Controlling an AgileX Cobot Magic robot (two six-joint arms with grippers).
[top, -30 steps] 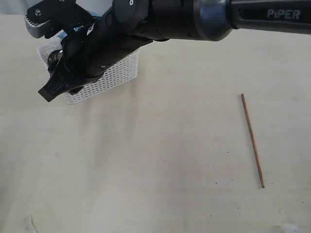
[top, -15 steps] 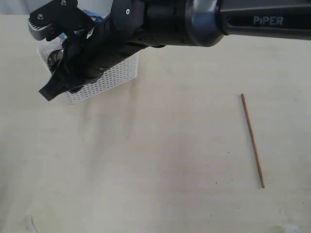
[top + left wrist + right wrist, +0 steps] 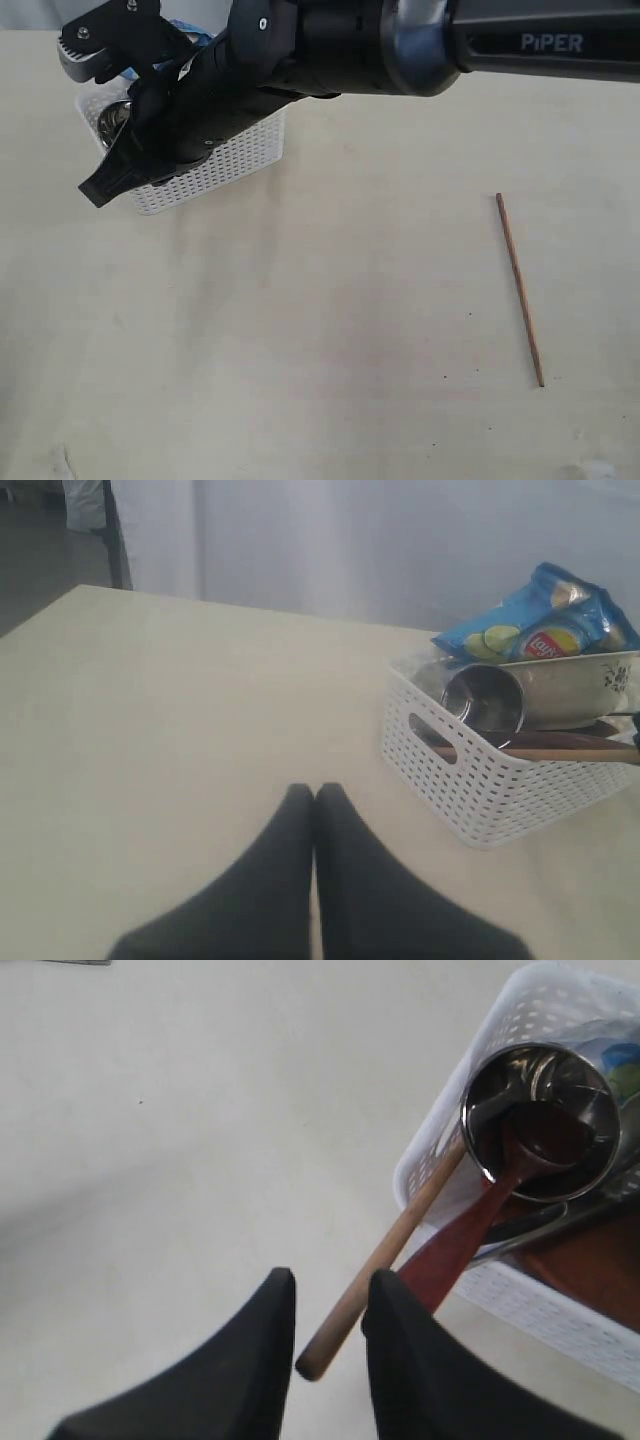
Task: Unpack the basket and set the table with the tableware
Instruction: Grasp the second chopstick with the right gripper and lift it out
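Observation:
The white basket [image 3: 215, 165] stands at the far left of the table [image 3: 330, 330], half hidden by my right arm. My right gripper [image 3: 328, 1285] is partly closed at the basket's corner. The free end of a wooden chopstick [image 3: 385, 1250] lies between its fingers and leans out over the basket rim [image 3: 520, 1300]. Beside it the dark red spoon [image 3: 470, 1235] rests in the steel cup [image 3: 540, 1125]. A second chopstick [image 3: 519, 288] lies on the table at the right. My left gripper [image 3: 314, 792] is shut and empty, well above the table short of the basket [image 3: 490, 780].
A blue chip bag [image 3: 535, 620] and the floral bowl [image 3: 580, 680] sit at the back of the basket. A silver utensil [image 3: 540, 1230] and a reddish-brown plate [image 3: 590, 1270] lie under the cup. Bare tabletop spreads across the middle and front.
My right arm has shifted slightly over the basket since a second ago. In the last half second it has barely moved. The chopstick on the table has stayed put.

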